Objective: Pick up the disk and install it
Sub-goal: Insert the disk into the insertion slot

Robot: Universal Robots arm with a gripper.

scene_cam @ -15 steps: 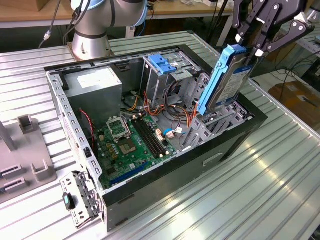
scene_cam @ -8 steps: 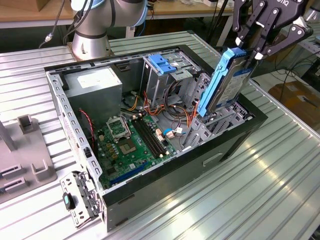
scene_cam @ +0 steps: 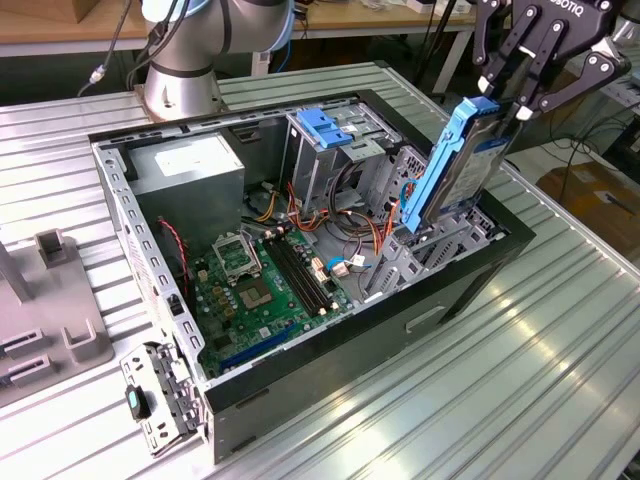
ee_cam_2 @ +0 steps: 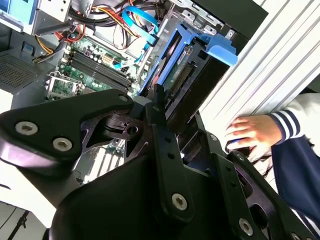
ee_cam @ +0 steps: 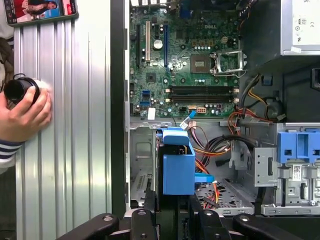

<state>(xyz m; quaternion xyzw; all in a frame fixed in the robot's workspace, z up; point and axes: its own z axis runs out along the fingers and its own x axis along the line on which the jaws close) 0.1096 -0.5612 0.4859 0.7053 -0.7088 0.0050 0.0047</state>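
The disk [scene_cam: 452,170] is held tilted in the air, pinched at its upper end between the fingers of the tool [scene_cam: 505,98], which are pressed against the disk's two broad sides. It is clipped in a blue plastic frame, and its lower end is lowered to the grey metal bay [scene_cam: 440,250] at the end of the open computer case [scene_cam: 470,285] lying toward the exterior view's right; whether the disk is touching the bay cannot be told. In the first wrist view the disk [ee_cam: 178,167] is seen end-on, with the tool [ee_cam: 172,212] closed around it, above the bay beside the case wall. The case is laid on its side in the middle of the ribbed metal counter [scene_cam: 560,380]. Inside it, a green circuit board [scene_cam: 262,290] is seen on the floor, a grey power box [scene_cam: 190,165] at the opposite end from the disk, and a second blue bracket [scene_cam: 328,128] on a drive cage between them. A person's hand [ee_cam: 27,112] is rested on the counter's edge, well apart from the case, with a small black round object [ee_cam: 20,89] gripped in it.
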